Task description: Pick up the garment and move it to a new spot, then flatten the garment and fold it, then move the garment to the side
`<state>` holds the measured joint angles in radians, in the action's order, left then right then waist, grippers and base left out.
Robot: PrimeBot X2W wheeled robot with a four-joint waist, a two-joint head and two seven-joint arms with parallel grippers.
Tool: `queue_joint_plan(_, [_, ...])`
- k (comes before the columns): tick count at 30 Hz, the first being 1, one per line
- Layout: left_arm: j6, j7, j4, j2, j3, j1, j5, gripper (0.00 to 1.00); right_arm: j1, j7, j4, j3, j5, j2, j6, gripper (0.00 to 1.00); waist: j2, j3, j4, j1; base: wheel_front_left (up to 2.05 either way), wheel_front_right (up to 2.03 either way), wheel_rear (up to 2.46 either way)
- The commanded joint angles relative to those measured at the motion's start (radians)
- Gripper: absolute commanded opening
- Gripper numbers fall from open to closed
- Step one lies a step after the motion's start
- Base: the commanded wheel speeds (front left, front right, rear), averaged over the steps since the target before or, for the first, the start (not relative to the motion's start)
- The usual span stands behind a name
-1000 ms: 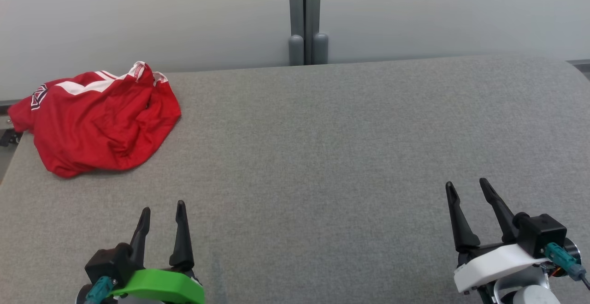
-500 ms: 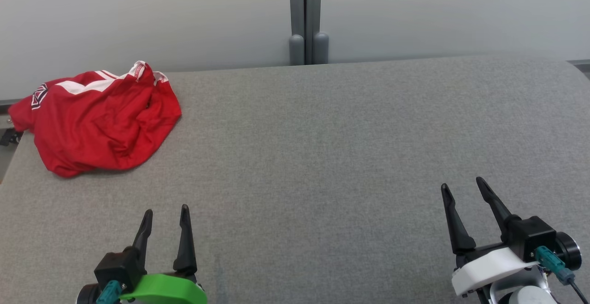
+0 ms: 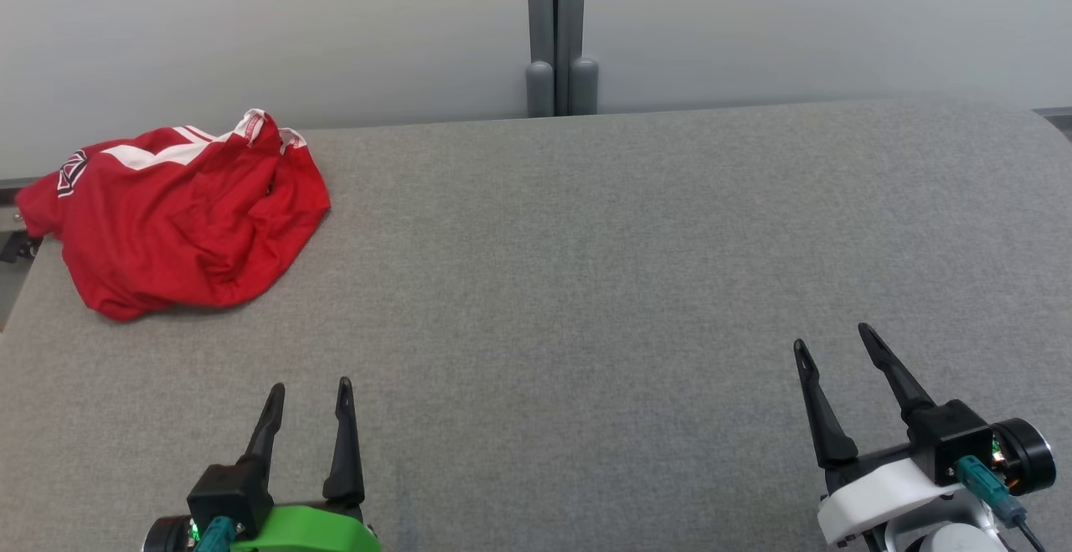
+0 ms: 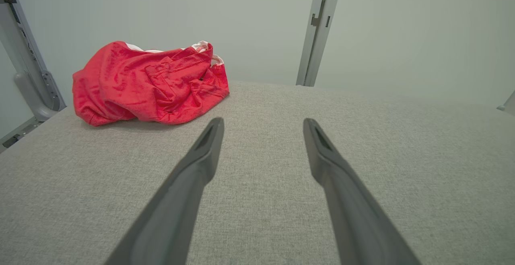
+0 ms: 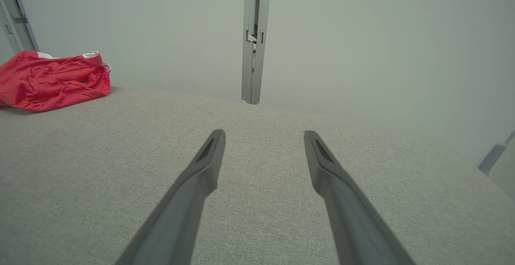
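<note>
A crumpled red garment [image 3: 176,217] with white stripes and a dark crest lies bunched at the far left corner of the grey table [image 3: 586,267]. It also appears in the left wrist view as a red garment [image 4: 149,84] ahead and to the left, and as a red garment [image 5: 52,81] far left in the right wrist view. My left gripper [image 3: 310,389] is open near the front edge, well short of the cloth. At the front right my right gripper [image 3: 833,338] is open, holding nothing.
A grey vertical post [image 3: 557,33] stands behind the table against the pale wall. The garment's left side hangs near the table's left edge, beside a metal frame [image 4: 32,76].
Both grippers have stayed in about the same place. The garment has not moved.
</note>
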<state>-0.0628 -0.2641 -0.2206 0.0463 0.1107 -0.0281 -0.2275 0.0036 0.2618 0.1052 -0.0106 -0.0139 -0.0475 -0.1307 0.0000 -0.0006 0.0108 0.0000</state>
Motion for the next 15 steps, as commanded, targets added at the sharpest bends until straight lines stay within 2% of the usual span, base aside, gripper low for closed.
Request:
queue_joint_plan(1, [-0.004,-0.001,-0.002,0.007,0.0,-0.01,0.003,1.0,0.006,0.005,-0.004,0.001,-0.003,-0.005,0.0,1.0,0.0,0.0,0.0,0.0,0.0,0.0,0.0])
queue_joint_plan(15, [-0.001,-0.001,-0.007,0.007,-0.006,-0.007,-0.005,1.0,0.005,0.005,-0.004,0.0,0.006,-0.005,0.0,1.0,0.0,0.001,0.005,0.0,0.0,0.0,0.0])
